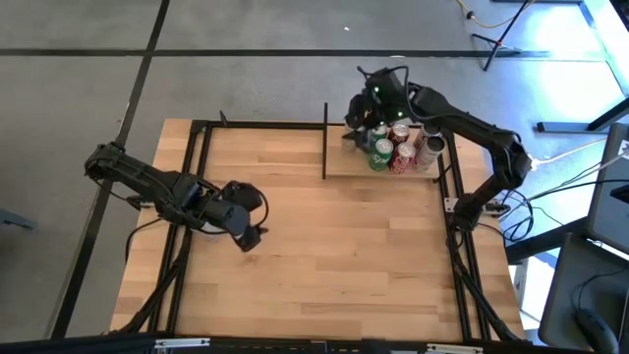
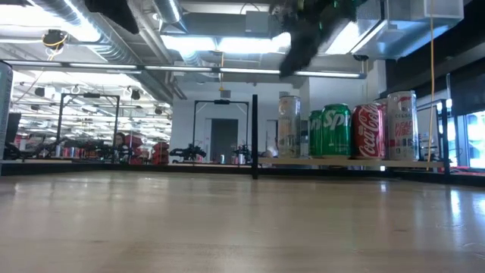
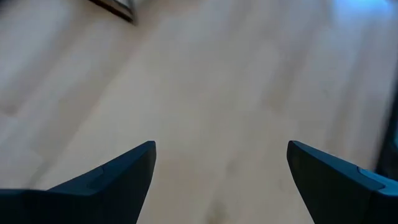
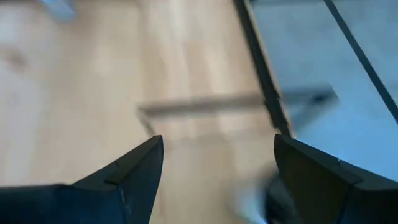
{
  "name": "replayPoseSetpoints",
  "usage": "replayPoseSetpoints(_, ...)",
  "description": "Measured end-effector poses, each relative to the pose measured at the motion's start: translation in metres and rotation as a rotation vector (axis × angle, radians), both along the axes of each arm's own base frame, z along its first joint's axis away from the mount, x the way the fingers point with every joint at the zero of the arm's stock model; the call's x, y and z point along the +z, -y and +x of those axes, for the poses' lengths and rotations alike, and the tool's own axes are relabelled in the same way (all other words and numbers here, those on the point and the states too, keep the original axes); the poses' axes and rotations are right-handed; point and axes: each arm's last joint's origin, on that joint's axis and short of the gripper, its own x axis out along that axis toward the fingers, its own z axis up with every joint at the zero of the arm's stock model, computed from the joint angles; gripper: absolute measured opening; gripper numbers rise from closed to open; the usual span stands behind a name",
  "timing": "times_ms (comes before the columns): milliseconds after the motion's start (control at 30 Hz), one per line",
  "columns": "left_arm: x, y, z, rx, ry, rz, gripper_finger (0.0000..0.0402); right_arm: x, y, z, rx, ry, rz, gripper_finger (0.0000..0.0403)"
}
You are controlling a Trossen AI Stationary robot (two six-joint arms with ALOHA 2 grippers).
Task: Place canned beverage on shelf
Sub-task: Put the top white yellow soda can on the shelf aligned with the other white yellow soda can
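Cans stand in a tight cluster on the shelf point(image 2: 341, 161) at the far right corner of the desk point(image 1: 314, 265). The low view shows a pale can point(image 2: 288, 126) at the open end of the row, two green cans point(image 2: 336, 131) beside it, a red can point(image 2: 369, 130) next, and a silver can point(image 2: 402, 125) at the far end. All stand upright, touching or just beside one another.

Handling judgement: each can is a thin-walled metal cylinder, rigid along its axis but easily dented at the side, smooth and prone to slip. If full, it is moderately heavy for its size. The recommended hold is across the mid-body, fingers on opposite sides and the can kept vertical. Close neighbours leave little finger clearance, and a careless approach could topple the row.

The right tool point(image 1: 366, 110) hovers above the shelf by the cluster. Its wrist view shows the fingers point(image 4: 134, 171) spread apart with nothing between them. The left tool point(image 1: 246, 231) moves over bare desk, well apart from the shelf, also spread and empty.
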Motion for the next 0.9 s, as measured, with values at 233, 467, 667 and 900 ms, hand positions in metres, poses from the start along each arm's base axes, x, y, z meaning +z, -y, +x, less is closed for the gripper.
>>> replayPoseSetpoints(233, 0.003, -0.004, -0.024, -0.116, -0.155, -0.095, 0.035, 0.024, -0.063, 0.032, 0.131, 0.101, 0.023, 0.0291)
replayPoseSetpoints(467, 0.015, -0.025, -0.074, -0.087, -0.264, -0.049, 0.035, 0.022, -0.119, 0.051, 0.15, 0.097, 0.094, 0.0292)
replayPoseSetpoints(667, 0.027, -0.04, -0.111, -0.007, -0.211, -0.072, 0.035, 0.017, -0.161, 0.06, 0.098, 0.073, 0.134, 0.0292)
replayPoseSetpoints(900, 0.023, -0.045, -0.125, 0.052, -0.221, -0.127, 0.035, 0.006, -0.206, 0.069, 0.02, 0.047, 0.17, 0.0292)
